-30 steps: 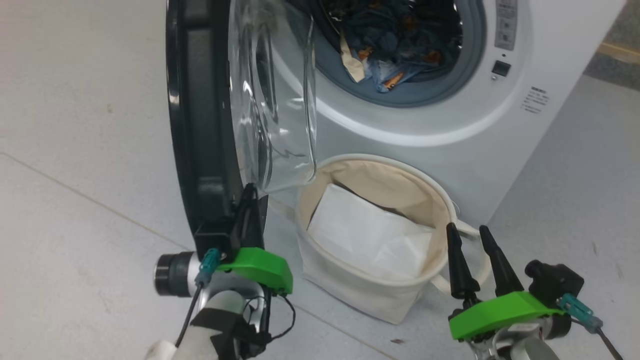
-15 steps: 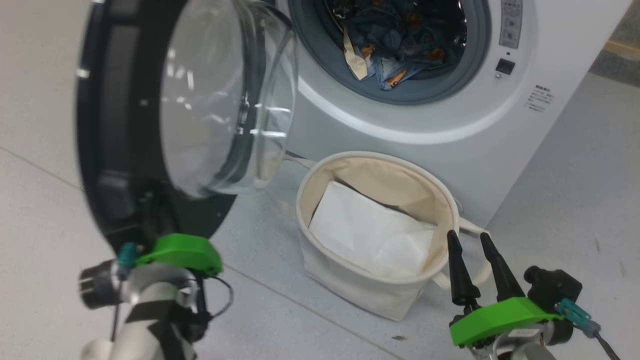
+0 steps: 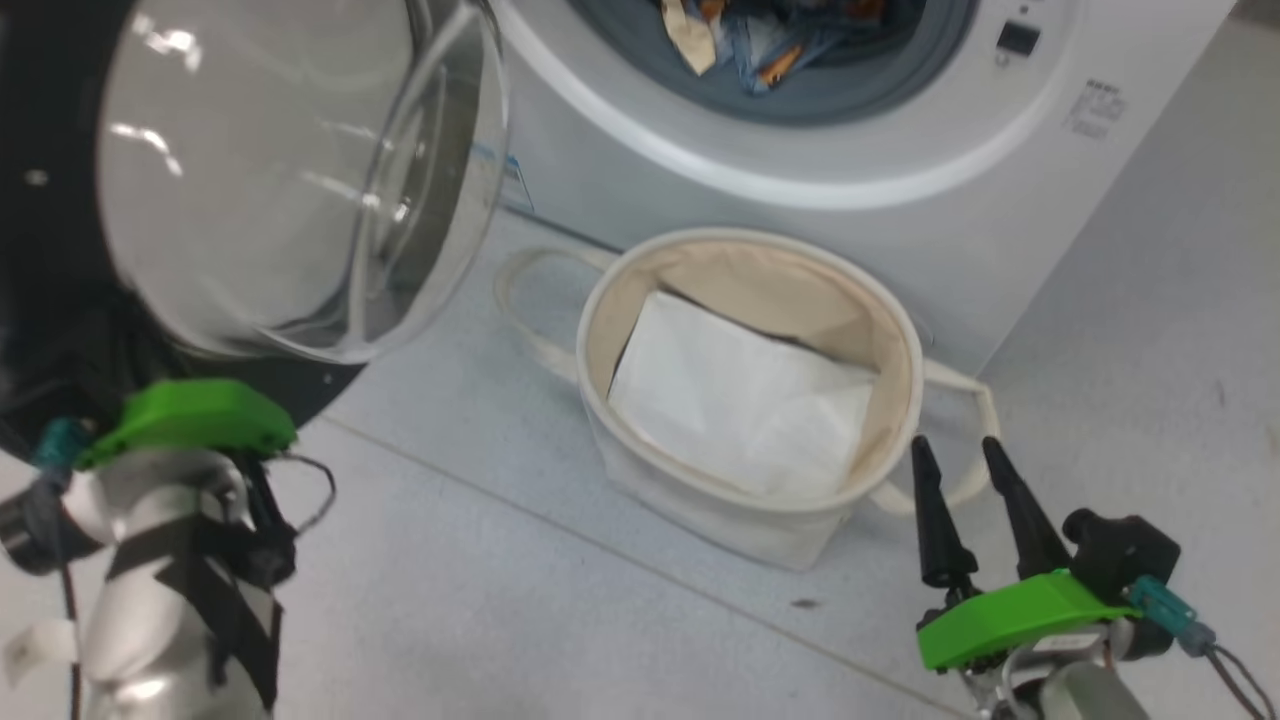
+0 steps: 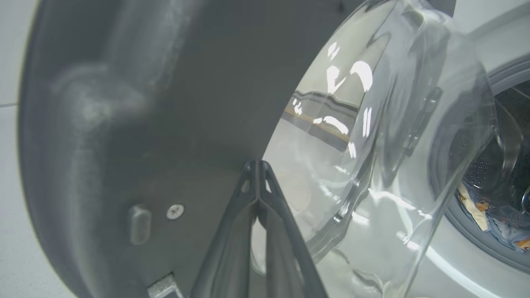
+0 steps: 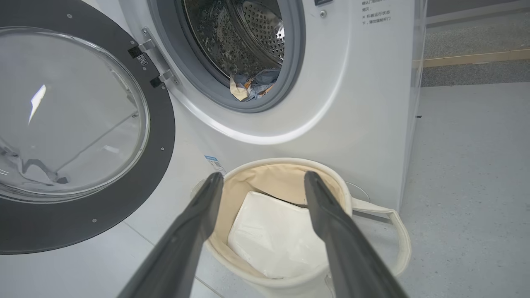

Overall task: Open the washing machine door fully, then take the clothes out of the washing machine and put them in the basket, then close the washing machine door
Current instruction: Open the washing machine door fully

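One step nearly done: my left hand (image 4: pixel 257 165), pinched closed, sits at the wide-swung washing machine door (image 5: pixel 70 120), right hand (image 3: pixel 954 445) gapes empty by the basket (image 3: pixel 745 238), clothes (image 5: pixel 252 85) still inside the washing machine (image 5: pixel 352 103).

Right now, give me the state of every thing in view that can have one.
door, swung wide open.
washing machine, drum open to view.
clothes, in the drum, lying at its front lip.
basket, upright on the floor before the washing machine, holding a white sheet.
left hand, shut, tips together at the door's dark rim.
right hand, open, empty, near the basket.
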You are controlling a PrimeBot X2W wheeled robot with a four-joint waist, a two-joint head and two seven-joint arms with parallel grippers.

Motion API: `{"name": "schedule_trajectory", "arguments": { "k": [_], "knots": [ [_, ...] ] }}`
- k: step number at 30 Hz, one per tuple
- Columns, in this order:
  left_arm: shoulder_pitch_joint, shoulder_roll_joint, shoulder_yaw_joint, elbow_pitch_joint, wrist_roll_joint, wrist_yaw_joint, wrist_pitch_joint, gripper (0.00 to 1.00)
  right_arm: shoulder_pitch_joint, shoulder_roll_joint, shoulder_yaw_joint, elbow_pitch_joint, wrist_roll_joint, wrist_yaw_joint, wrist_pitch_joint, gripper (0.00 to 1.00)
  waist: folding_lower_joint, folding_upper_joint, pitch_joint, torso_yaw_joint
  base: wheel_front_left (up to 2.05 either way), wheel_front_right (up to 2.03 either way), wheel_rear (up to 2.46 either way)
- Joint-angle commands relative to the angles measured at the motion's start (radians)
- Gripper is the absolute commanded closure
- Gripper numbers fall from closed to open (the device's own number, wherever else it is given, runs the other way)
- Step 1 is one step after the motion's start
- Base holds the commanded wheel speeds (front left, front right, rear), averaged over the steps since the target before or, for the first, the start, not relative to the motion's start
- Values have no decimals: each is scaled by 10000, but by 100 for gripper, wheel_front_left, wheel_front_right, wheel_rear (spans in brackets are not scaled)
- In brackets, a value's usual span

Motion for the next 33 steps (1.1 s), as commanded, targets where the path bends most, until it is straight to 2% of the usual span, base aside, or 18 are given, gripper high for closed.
{"name": "schedule_trajectory", "arguments": {
  "k": [1, 11, 18, 27, 33],
  "knots": [
    [-498, 414, 574, -187, 93, -23, -48, 100, -304, -131, 175, -387, -93, 10, -120, 0, 0, 0, 449, -56, 0, 0, 0],
    [-1012, 280, 2146, 78, 452, -369, -48, 100, -516, -488, 80, -774, -204, 10, 52, 0, 0, 0, 1177, -161, 0, 0, 0],
    [-895, 33, 2532, 1, 1062, -731, -48, 100, -522, -438, 97, -698, -117, 10, 26, 0, 0, 0, 965, -180, 0, 0, 0],
    [-378, -311, 2096, -556, 1378, -1208, -48, 100, -505, -209, 277, -263, 175, 10, -89, 0, 0, 0, 72, -255, 0, 0, 0],
    [147, -335, 997, -1020, 957, -1362, -48, 100, -395, 3, 195, -179, 394, 10, -117, 0, 0, 0, -717, -510, 0, 0, 0]
  ]
}}
